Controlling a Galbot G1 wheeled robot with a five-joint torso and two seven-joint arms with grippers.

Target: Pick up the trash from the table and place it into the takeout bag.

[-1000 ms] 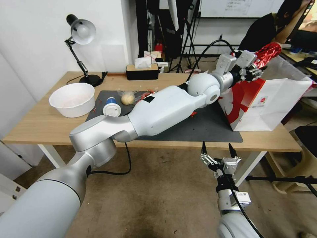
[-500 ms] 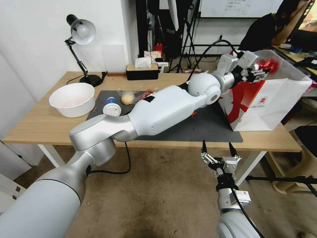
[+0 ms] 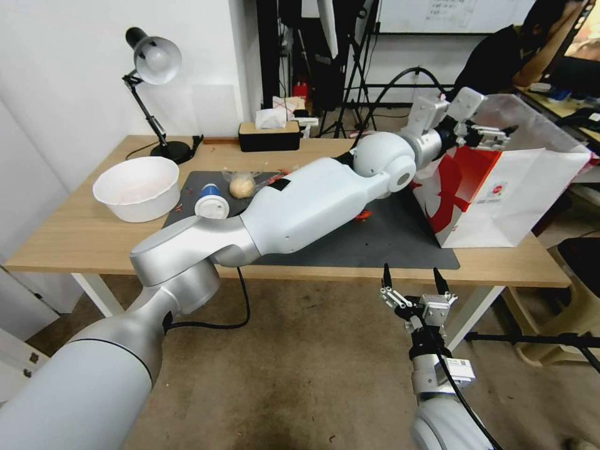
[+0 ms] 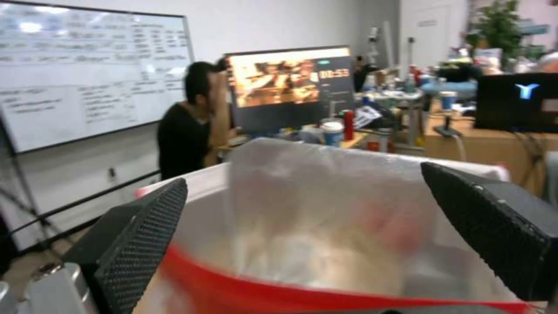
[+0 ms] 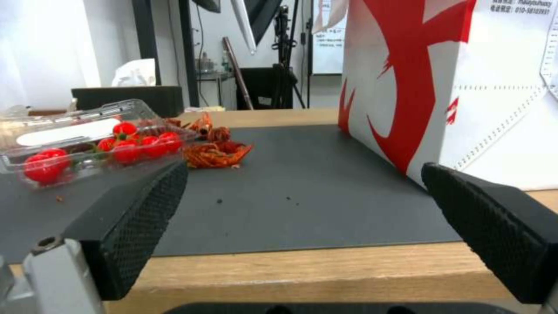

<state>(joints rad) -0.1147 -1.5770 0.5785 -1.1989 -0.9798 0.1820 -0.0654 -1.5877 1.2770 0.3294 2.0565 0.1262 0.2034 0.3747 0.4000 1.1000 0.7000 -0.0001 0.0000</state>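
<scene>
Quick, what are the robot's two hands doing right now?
Left gripper: open, holding nothing, above the takeout bag.
Right gripper: open, holding nothing, in front of the table edge.

We see a long light-wood worktop on white legs, carrying a flat dark grey mat. The boxy paper takeout bag shows one white side with a red swirling figure, white sides and a small red logo. A round bowl is white, a small cup blue with a white lid. A clear plastic box holds bright red fruit. Our arms are white and silver; both hands have black, dot-textured pads.
</scene>
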